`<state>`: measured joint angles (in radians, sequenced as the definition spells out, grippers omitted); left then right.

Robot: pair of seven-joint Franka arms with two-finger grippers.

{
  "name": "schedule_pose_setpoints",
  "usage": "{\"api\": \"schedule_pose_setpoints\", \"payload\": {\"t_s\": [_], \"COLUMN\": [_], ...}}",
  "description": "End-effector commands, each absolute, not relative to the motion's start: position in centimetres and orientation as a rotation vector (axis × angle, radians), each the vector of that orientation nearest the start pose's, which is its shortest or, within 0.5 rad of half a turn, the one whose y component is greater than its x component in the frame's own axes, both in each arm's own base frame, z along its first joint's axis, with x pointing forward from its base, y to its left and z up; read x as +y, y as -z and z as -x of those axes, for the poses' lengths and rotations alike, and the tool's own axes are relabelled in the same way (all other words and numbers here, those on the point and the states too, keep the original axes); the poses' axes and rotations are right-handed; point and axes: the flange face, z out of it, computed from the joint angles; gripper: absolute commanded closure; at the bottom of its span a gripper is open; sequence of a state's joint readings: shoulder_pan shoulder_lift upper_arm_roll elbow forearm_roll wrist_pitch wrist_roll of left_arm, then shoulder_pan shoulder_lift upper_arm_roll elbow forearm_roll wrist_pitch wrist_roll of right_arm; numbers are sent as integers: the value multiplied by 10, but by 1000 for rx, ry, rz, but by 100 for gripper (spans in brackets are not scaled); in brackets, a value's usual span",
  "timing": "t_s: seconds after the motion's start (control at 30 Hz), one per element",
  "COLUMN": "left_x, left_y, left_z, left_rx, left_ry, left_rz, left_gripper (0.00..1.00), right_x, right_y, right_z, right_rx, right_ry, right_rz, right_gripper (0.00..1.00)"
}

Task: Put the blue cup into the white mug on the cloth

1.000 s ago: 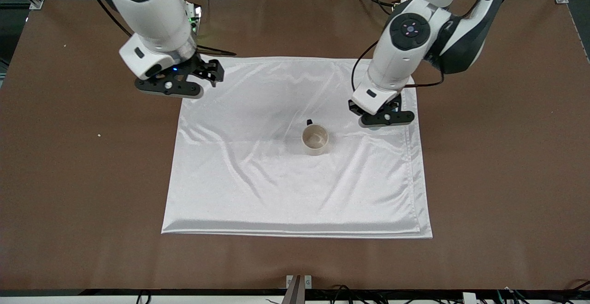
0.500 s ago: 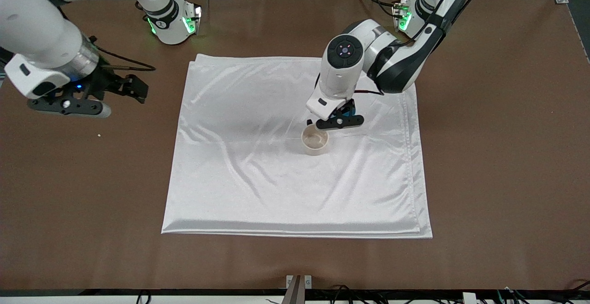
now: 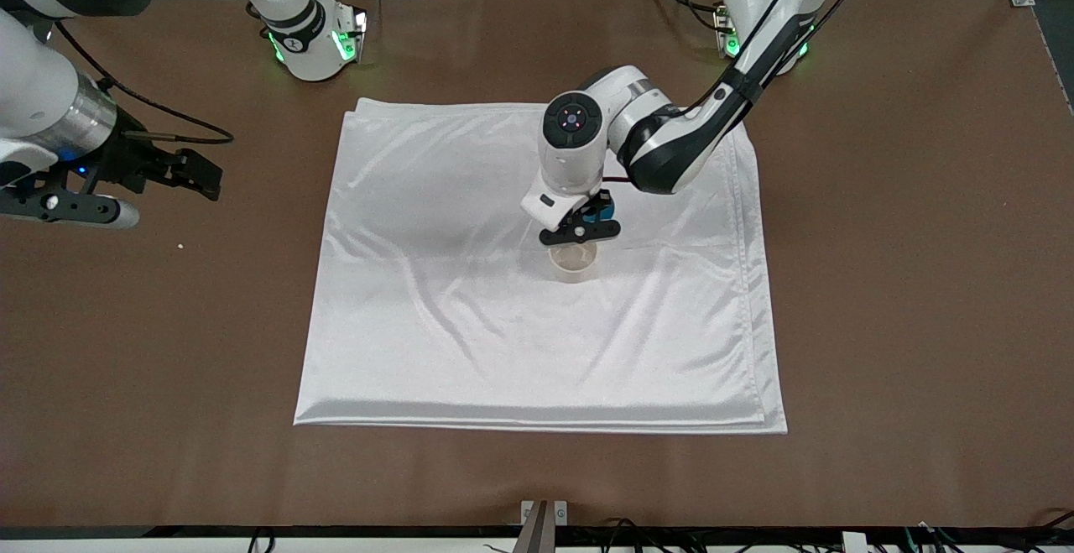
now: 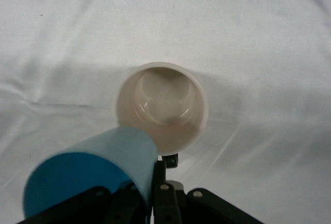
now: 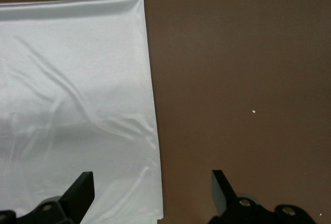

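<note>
The white mug (image 3: 574,263) stands upright and empty in the middle of the cloth (image 3: 470,326). My left gripper (image 3: 581,231) is shut on the wall of the blue cup (image 3: 597,211) and holds it just above the mug's rim. In the left wrist view the blue cup (image 4: 88,172) is gripped by my left gripper (image 4: 150,185), its base reaching the rim of the mug (image 4: 161,107) on the cloth (image 4: 248,38). My right gripper (image 3: 197,177) is open and empty over the bare table, off the cloth at the right arm's end; it also shows in the right wrist view (image 5: 151,193) by the cloth's edge (image 5: 67,79).
The brown table (image 3: 906,284) surrounds the cloth on all sides. A small white speck (image 3: 180,246) lies on the table near my right gripper; it also shows in the right wrist view (image 5: 254,112). The arm bases (image 3: 315,41) stand along the table's back edge.
My left gripper has carried the blue cup across the cloth to just above the mug. My right arm has swung away from the cloth toward its end of the table.
</note>
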<state>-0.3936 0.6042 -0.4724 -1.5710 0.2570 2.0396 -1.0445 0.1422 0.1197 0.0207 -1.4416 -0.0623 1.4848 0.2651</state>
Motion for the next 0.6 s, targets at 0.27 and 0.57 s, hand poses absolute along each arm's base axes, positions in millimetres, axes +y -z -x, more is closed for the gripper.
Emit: {"api": "schedule_pose_setpoints", "payload": {"t_s": [0.27,0.57], "left_x": [-484,-496], "left_y": [-313,-308], "left_z": [-515,-515], "left_rx": [-240,-219], "left_ry": [-29,6], "left_rz": [3077,3072], "left_gripper": [100,100], "right_x": [67,48], "right_y": [-634,-643], "right_z": [-584,-589], "right_rx": [154,166], "right_ry": [39,109], "right_rz": [3189,3151], "right_gripper": [0,0]}}
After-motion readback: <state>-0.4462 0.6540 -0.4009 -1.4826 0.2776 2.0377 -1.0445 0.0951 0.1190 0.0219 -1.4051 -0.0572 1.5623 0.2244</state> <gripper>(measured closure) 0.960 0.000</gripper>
